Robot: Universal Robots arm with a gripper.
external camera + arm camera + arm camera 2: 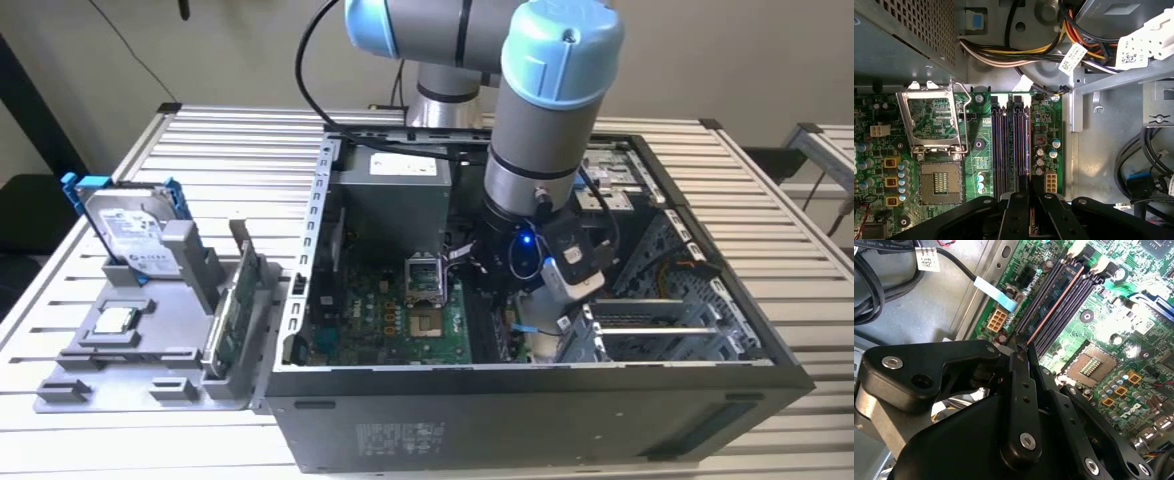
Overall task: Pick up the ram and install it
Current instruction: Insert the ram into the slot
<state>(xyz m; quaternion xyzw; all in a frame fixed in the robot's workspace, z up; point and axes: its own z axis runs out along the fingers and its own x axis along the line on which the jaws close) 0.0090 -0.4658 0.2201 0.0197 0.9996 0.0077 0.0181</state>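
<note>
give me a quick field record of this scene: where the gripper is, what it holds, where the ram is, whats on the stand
gripper place: gripper inside the open computer case, over the memory slots
gripper hold: shut on the ram, a thin strip edge-on at the slots
cpu socket: empty, its cover flipped up
stand: on the exterior view's left, with a hard drive upright and a small chip lying flat

hard drive (134, 236): 1 | CPU chip (116, 320): 1 | computer case (534, 400): 1 | CPU socket (940, 181): 1 | memory slots (1010, 145): 4
</note>
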